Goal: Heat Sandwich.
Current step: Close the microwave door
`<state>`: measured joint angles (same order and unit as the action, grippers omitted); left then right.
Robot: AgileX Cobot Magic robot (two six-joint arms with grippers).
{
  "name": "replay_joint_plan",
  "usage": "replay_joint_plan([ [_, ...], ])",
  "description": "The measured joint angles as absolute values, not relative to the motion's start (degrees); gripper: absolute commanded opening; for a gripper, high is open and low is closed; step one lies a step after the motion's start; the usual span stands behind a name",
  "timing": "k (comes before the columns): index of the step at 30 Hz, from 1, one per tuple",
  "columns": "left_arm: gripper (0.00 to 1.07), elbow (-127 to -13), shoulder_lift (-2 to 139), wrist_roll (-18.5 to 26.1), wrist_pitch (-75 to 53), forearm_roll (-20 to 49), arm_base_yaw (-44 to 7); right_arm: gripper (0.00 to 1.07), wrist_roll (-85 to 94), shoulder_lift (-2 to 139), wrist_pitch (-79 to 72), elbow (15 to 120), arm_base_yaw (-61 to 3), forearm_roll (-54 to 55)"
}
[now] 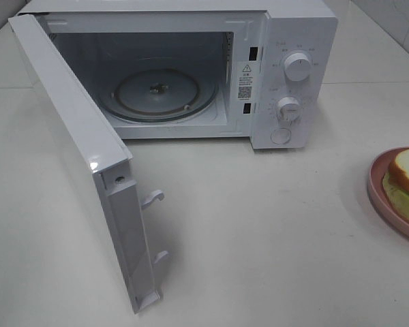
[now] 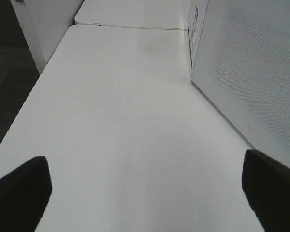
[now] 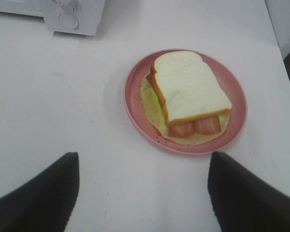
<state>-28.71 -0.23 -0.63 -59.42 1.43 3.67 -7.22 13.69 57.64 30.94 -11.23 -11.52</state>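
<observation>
Our right pincer (image 3: 142, 193) hangs wide and empty just short of the round pink plate (image 3: 135, 104) carrying the white-bread sandwich (image 3: 188, 87); the left pincer (image 2: 145, 193) gapes too. We should grip the plate rim level, then carry it into the open white microwave (image 1: 300, 27).

White counter (image 1: 259, 225), matte, seam visible at the far end in the left wrist view. 2 items directly on it: white microwave (image 1: 296, 75) at the back, door (image 1: 82, 163) swung open over the counter; round pink plate (image 3: 135, 92) off to the microwave's right, well apart, near the right edge.
</observation>
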Motion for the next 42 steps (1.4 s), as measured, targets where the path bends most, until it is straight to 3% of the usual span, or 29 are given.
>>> replay_joint_plan([
  [23,0.99,-28.7,-0.2,-0.6,-59.4,1.4,3.7,0.75,-3.7,-0.2,60.0,28.9,-2.2,-3.9],
  [42,0.99,-28.7,-0.2,-0.6,-59.4,1.4,3.7,0.76,-3.1,-0.2,60.1,28.9,-1.9,-3.7],
])
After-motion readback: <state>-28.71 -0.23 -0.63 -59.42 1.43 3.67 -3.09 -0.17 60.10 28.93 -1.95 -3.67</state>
